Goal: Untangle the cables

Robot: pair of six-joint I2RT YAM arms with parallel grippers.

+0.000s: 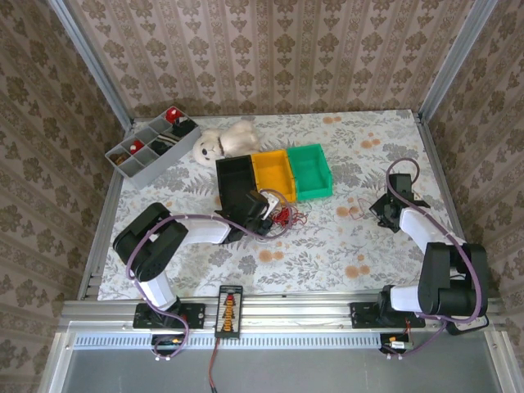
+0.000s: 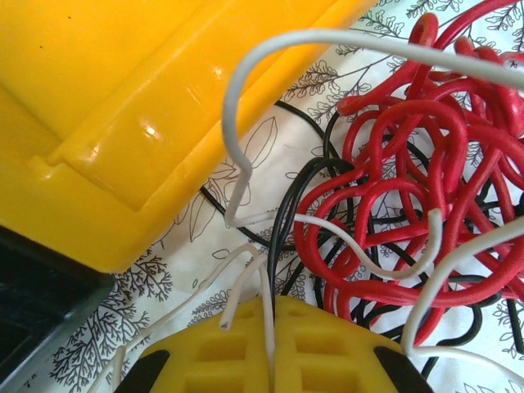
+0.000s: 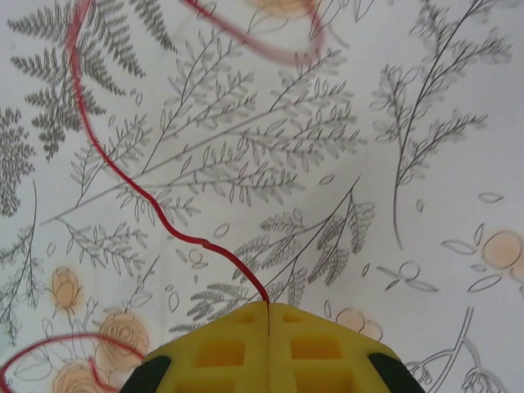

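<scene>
left gripper (image 2: pixel 273 336) pinching one white wire (image 2: pixel 266 282), right gripper (image 3: pixel 268 323) pinching one red wire (image 3: pixel 205 242), one cable tangle (image 2: pixel 409 188) (strands uncountable)

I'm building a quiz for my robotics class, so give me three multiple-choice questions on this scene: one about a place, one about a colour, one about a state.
1. Where does the cable tangle lie?
A) right beside the yellow bin
B) inside the yellow bin
C) far from every bin

2. What colour is the wire pinched in the right claw?
A) white
B) red
C) black

3. How is the left claw?
A) wide open
B) shut on nothing
C) shut on a white wire

Answers:
1 A, the tangle rests on the cloth just outside the bin's wall.
2 B, a red wire runs into the closed tips.
3 C, a white wire runs into its closed seam.
</scene>
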